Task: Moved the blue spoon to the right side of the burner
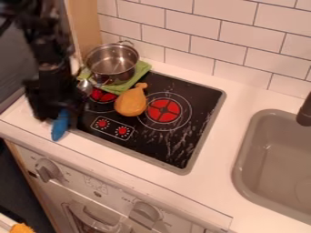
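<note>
The black gripper hangs at the left edge of the stove, over the middle of the blue spoon. The spoon's blue handle end sticks out below the gripper, over the white counter by the stove's lower left corner. Its metal bowl shows at the gripper's upper right, near the left red burner. The stretch between is hidden behind the gripper, and whether the spoon is held cannot be told. The larger burner is right of the stove's middle.
A metal pot stands on a folded green cloth at the stove's back left. A toy drumstick lies between the two burners. At the right is a grey sink with a dark faucet. A tiled wall runs behind.
</note>
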